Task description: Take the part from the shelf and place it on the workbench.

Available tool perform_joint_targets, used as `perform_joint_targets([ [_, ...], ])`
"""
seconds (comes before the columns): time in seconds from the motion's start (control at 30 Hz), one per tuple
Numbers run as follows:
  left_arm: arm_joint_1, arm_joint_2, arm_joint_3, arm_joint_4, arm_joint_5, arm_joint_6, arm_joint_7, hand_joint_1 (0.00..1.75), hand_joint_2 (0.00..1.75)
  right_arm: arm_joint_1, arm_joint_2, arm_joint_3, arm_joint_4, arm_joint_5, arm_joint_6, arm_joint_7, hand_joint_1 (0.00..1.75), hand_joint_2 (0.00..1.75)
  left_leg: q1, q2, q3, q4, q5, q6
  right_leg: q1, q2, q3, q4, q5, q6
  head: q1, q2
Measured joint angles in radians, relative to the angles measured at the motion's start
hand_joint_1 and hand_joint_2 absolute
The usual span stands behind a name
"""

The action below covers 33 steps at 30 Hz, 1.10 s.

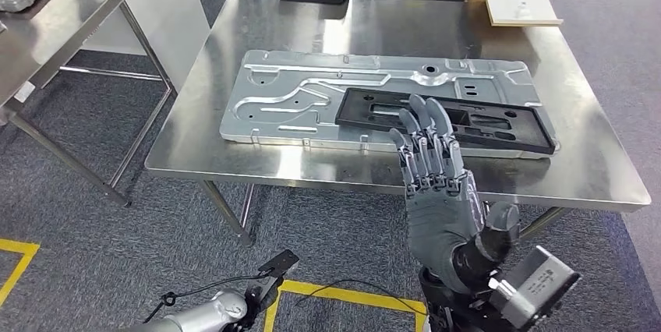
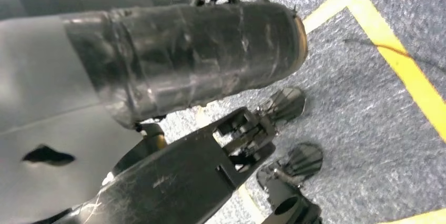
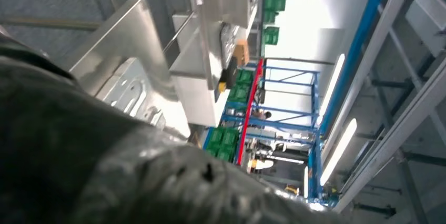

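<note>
The black part [image 1: 448, 118] lay flat on the silver panel [image 1: 312, 98] on the bench [image 1: 234, 160], apparently delivered; the right hand [image 1: 436, 184] hovered beside it, fingers straight, empty.

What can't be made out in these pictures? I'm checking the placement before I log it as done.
- Black part on the metal panel: in the head view the right hand covers its near edge, so hand contact is uncertain.
- Left hand: the head view cuts that arm off at the bottom edge; the left wrist view is partly blocked by dark parts, but shows the hand empty.
- Right wrist view: a blurred dark cover hides part of the workbench top.
</note>
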Motion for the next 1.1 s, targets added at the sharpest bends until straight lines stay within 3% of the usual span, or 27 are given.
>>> perform_joint_targets([
  [0.03,0.002,0.001,0.0,0.0,0.004,0.0,0.0,0.0,0.0,0.004,0.0,-0.001,0.01,0.04,-0.018,0.025,0.0,0.0,0.002,-0.001,-0.008,0.012,-0.017,-0.006,0.0,-0.001,-0.007,-0.002,0.01,-0.008,-0.002,0.0],
  [0.07,0.005,0.002,0.0,0.0,0.009,0.0,-0.001,0.0,0.0,0.009,0.0,-0.002,0.026,0.098,-0.043,0.059,0.0,0.0,0.003,-0.001,-0.019,0.041,-0.052,-0.011,-0.002,-0.002,-0.016,-0.006,0.021,-0.016,-0.004,0.0],
  [0.13,0.012,0.002,0.002,0.0,0.021,0.002,-0.005,0.0,0.0,0.025,-0.001,-0.007,0.082,0.203,-0.09,0.117,0.0,0.0,0.006,-0.001,-0.05,0.15,-0.15,-0.019,0.0,-0.004,-0.04,-0.007,0.043,-0.025,-0.008,0.0],
  [0.17,0.015,0.003,0.002,0.0,0.025,0.002,-0.008,0.0,0.0,0.035,-0.001,-0.011,0.123,0.226,-0.105,0.126,0.0,0.0,0.006,-0.001,-0.062,0.21,-0.185,-0.021,0.001,-0.004,-0.055,-0.007,0.054,-0.027,-0.008,0.0],
  [0.2,0.019,0.003,0.003,0.0,0.028,0.003,-0.01,0.0,0.0,0.045,-0.001,-0.017,0.168,0.223,-0.113,0.117,0.0,0.0,0.006,-0.001,-0.065,0.254,-0.197,-0.022,0.002,-0.005,-0.072,-0.006,0.064,-0.027,-0.008,0.0],
  [0.27,0.026,0.003,0.003,0.0,0.033,0.005,-0.012,0.0,0.0,0.063,-0.002,-0.028,0.262,0.188,-0.119,0.069,0.0,0.0,0.006,-0.001,-0.028,0.252,-0.164,-0.018,0.003,-0.005,-0.103,-0.003,0.085,-0.025,-0.009,0.0],
  [0.3,0.027,0.003,0.003,0.0,0.035,0.006,-0.013,0.0,0.0,0.069,-0.002,-0.034,0.308,0.172,-0.121,0.047,0.0,0.0,0.006,-0.001,0.018,0.201,-0.138,-0.014,0.003,-0.005,-0.116,-0.001,0.094,-0.023,-0.009,0.0],
  [0.37,0.026,0.004,0.004,0.0,0.038,0.008,-0.015,0.0,0.0,0.076,-0.002,-0.047,0.387,0.141,-0.122,0.028,0.0,0.0,0.001,-0.002,0.122,0.058,-0.13,-0.005,0.004,-0.006,-0.134,0.001,0.111,-0.016,-0.008,0.0],
  [0.43,0.025,0.005,0.006,0.0,0.045,0.011,-0.017,0.0,0.0,0.08,-0.002,-0.06,0.471,0.102,-0.127,0.024,0.0,0.0,-0.005,-0.003,0.171,-0.026,-0.144,0.003,0.003,-0.009,-0.135,-0.004,0.128,-0.005,-0.009,0.0],
  [0.5,0.03,0.006,0.009,0.0,0.056,0.012,-0.019,0.0,0.0,0.085,-0.002,-0.075,0.587,0.041,-0.13,-0.011,0.0,0.0,-0.006,-0.003,0.169,-0.043,-0.128,0.015,0.001,-0.01,-0.131,-0.015,0.143,0.007,-0.012,0.0],
  [0.53,0.032,0.006,0.01,0.0,0.062,0.012,-0.021,0.0,0.0,0.088,-0.002,-0.085,0.65,0.005,-0.13,-0.039,0.0,0.0,-0.004,-0.001,0.166,-0.051,-0.115,0.023,0.001,-0.009,-0.135,-0.011,0.132,0.012,-0.013,0.0],
  [0.57,0.035,0.006,0.011,0.0,0.067,0.012,-0.024,0.0,0.0,0.091,-0.002,-0.096,0.719,-0.034,-0.128,-0.07,0.0,0.0,-0.001,0.0,0.16,-0.057,-0.1,0.032,0.001,-0.007,-0.143,0.009,0.104,0.017,-0.01,0.0],
  [0.6,0.037,0.006,0.013,0.0,0.07,0.012,-0.027,0.0,0.0,0.092,-0.002,-0.108,0.785,-0.069,-0.123,-0.095,0.0,0.0,0.001,0.001,0.15,-0.061,-0.087,0.038,0.0,-0.006,-0.157,0.051,0.057,0.02,-0.008,0.0],
  [0.67,0.043,0.006,0.021,0.0,0.075,0.012,-0.031,0.0,0.0,0.095,-0.002,-0.127,0.916,-0.132,-0.099,-0.139,0.0,0.0,0.0,0.001,0.123,-0.06,-0.065,0.044,-0.003,-0.004,-0.188,0.175,-0.037,0.026,-0.004,0.0],
  [0.7,0.047,0.006,0.024,0.0,0.077,0.012,-0.032,0.0,0.0,0.098,-0.001,-0.136,0.977,-0.16,-0.085,-0.156,0.0,0.0,0.0,0.001,0.108,-0.058,-0.055,0.043,-0.005,-0.005,-0.195,0.23,-0.054,0.03,-0.003,0.0],
  [0.73,0.051,0.007,0.026,0.0,0.079,0.012,-0.032,0.0,0.0,0.101,0.0,-0.143,1.031,-0.182,-0.074,-0.165,0.0,0.0,0.0,0.001,0.092,-0.054,-0.046,0.041,-0.008,-0.005,-0.191,0.26,-0.047,0.033,-0.003,0.0],
  [0.77,0.055,0.007,0.027,0.0,0.08,0.012,-0.032,0.0,0.0,0.105,0.0,-0.149,1.082,-0.204,-0.068,-0.167,0.0,0.0,0.0,0.001,0.076,-0.048,-0.039,0.038,-0.012,-0.005,-0.168,0.254,-0.023,0.037,-0.003,0.0],
  [0.8,0.057,0.007,0.027,0.0,0.082,0.012,-0.032,0.0,0.0,0.107,0.002,-0.156,1.129,-0.225,-0.066,-0.166,0.0,0.0,0.001,0.001,0.06,-0.04,-0.033,0.035,-0.016,-0.005,-0.129,0.213,0.003,0.04,-0.003,0.0],
  [0.83,0.058,0.007,0.028,0.0,0.084,0.012,-0.033,0.0,0.0,0.109,0.004,-0.164,1.172,-0.254,-0.065,-0.164,0.0,0.0,0.001,0.001,0.045,-0.029,-0.03,0.031,-0.02,-0.006,-0.08,0.15,0.01,0.043,-0.002,0.0],
  [0.9,0.058,0.008,0.032,0.0,0.088,0.012,-0.034,0.0,0.0,0.116,0.011,-0.192,1.252,-0.333,-0.065,-0.168,0.0,0.0,0.0,0.001,0.024,-0.008,-0.025,0.021,-0.019,-0.004,-0.003,0.034,-0.009,0.041,-0.002,0.0],
  [0.97,0.061,0.008,0.036,0.0,0.091,0.013,-0.037,0.0,0.0,0.13,0.021,-0.233,1.324,-0.404,-0.074,-0.168,0.0,0.0,-0.001,0.0,0.016,0.001,-0.017,0.01,-0.012,-0.001,0.014,-0.001,-0.023,0.029,-0.002,0.0],
  [1.03,0.067,0.009,0.041,0.0,0.095,0.015,-0.038,0.0,0.0,0.143,0.034,-0.268,1.388,-0.429,-0.097,-0.155,0.0,0.0,0.003,0.0,0.01,0.008,-0.02,-0.002,-0.012,-0.003,0.004,-0.002,-0.01,0.011,-0.001,0.0],
  [1.1,0.073,0.009,0.043,0.0,0.099,0.016,-0.039,0.0,0.0,0.147,0.041,-0.286,1.431,-0.425,-0.115,-0.137,0.0,0.0,0.008,0.0,-0.006,0.037,-0.062,-0.011,-0.012,-0.005,-0.009,-0.005,0.005,-0.006,-0.002,0.0],
])
